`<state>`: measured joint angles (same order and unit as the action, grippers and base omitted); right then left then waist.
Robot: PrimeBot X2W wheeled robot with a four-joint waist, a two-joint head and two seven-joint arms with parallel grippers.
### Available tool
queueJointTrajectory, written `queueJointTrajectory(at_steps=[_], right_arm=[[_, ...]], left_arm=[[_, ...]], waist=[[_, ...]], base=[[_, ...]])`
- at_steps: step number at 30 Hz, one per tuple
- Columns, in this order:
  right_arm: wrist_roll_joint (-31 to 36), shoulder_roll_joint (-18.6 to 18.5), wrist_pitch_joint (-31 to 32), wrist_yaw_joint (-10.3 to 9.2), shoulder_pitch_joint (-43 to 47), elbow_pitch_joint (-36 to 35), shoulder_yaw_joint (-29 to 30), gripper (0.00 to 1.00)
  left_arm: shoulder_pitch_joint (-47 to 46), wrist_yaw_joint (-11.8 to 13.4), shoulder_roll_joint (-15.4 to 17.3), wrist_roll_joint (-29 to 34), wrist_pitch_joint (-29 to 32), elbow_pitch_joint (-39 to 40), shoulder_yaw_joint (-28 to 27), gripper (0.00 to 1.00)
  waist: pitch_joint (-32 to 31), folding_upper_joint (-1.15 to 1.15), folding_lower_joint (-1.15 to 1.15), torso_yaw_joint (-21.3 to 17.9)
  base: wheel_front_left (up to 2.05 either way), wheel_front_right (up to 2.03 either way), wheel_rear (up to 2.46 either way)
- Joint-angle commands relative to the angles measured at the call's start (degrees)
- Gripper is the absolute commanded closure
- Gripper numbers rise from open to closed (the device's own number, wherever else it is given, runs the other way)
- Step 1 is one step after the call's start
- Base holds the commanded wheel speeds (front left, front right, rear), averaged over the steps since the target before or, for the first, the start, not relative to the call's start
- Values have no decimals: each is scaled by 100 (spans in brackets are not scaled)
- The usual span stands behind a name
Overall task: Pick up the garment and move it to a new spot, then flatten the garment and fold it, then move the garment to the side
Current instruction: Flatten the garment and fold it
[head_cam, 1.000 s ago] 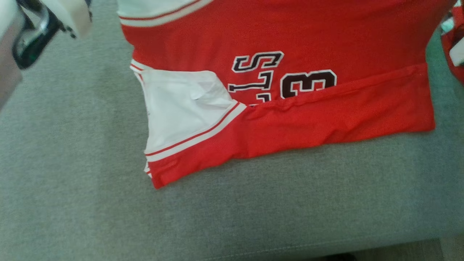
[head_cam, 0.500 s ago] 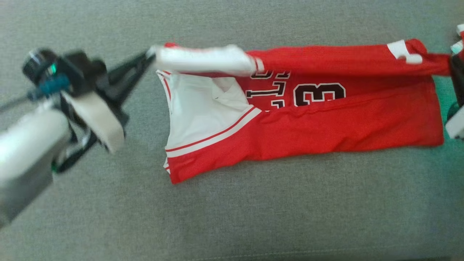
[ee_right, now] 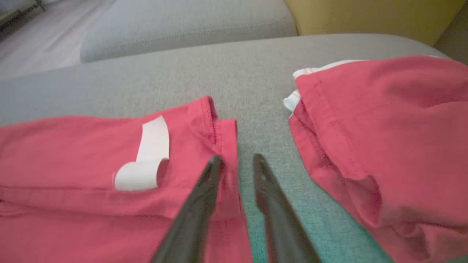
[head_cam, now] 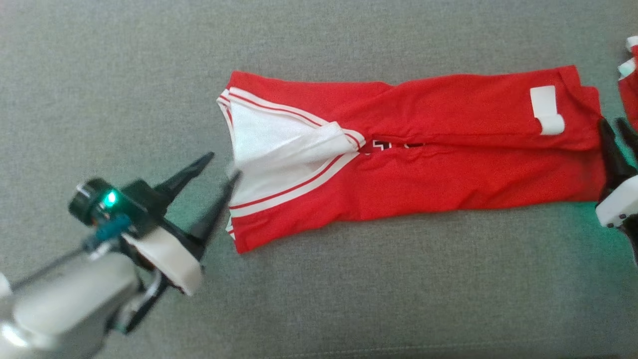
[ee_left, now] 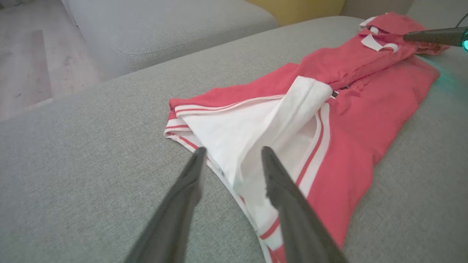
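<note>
Left tool (head_cam: 224,165), jaws apart, beside garment (head_cam: 423,184)

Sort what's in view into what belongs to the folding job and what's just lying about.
Belongs to the job:
- red-and-white jersey, folded lengthwise on the grey sofa cushion
- left gripper, open, at its white end
- right gripper, open, at its red end

Just lying about:
- second red garment, apart from the jersey, beyond the right gripper
</note>
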<state>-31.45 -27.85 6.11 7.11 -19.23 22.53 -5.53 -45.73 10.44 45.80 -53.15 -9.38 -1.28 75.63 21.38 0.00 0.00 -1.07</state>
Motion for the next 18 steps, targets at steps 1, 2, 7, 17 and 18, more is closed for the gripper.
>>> queueJointTrajectory(at_steps=[1,2,7,17,18], right_arm=[[59,50,-235,37,219,-185,189,0],[65,155,-329,37,307,-220,297,0],[25,549,-633,37,699,-359,770,0],[73,749,-604,37,631,196,1241,0],[84,742,-560,37,597,327,1266,0]], left_arm=[[125,322,15,-7,-275,61,-375,0],[261,537,-81,22,-383,41,-449,0],[1159,1719,-812,511,-557,190,-1478,0],[2867,2101,-2220,2528,-561,685,-3058,0],[2977,2027,-2327,2660,-561,683,-3124,0]], waist=[[-87,0,0,11],[-128,0,0,18],[-347,0,0,122],[-637,0,0,552],[-658,0,0,608]], base=[[0,0,0],[0,0,0],[0,0,0],[0,0,0],[0,0,0]])
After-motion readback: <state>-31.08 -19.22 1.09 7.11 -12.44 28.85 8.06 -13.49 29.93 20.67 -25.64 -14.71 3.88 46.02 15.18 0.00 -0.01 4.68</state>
